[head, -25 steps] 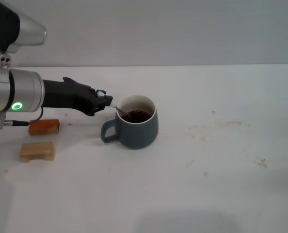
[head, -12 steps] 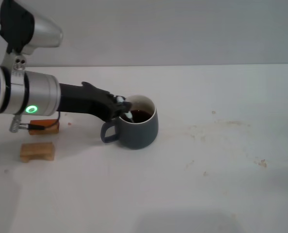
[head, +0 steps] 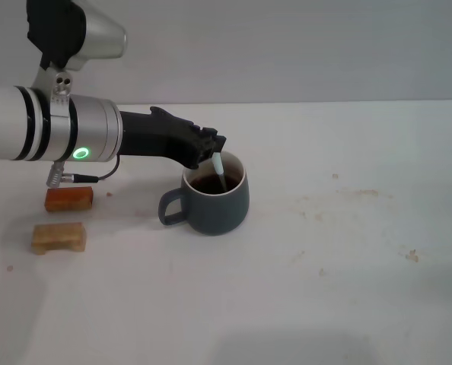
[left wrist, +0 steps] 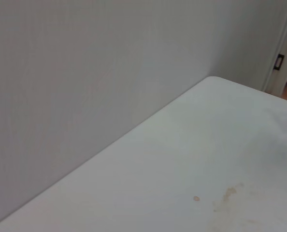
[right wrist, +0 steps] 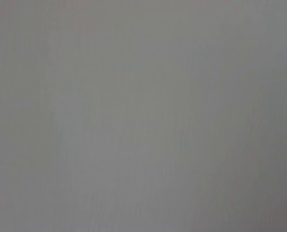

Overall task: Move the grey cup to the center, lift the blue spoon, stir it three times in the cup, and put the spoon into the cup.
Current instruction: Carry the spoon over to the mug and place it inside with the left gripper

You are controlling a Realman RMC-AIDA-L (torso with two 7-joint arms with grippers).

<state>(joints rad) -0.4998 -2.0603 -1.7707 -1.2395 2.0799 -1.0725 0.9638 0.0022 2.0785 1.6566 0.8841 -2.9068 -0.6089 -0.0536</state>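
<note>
Grey cup [head: 215, 199] holds dark liquid; only your head view shows left claw [head: 213, 149] pinching blue spoon [head: 221, 172] inside it.

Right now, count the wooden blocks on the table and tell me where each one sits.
2. A reddish-brown block lies left of the grey cup, under the left arm; a paler tan block lies just in front of it, nearer the robot. None seems hidden.

We seem to face a bare test room or lab: a plain white table [head: 348, 289], lightly stained, fills the lower frame, and a blank grey wall [head: 287, 46] runs across the top. At the left wrist view's right edge we see a door frame [left wrist: 282, 58].
</note>
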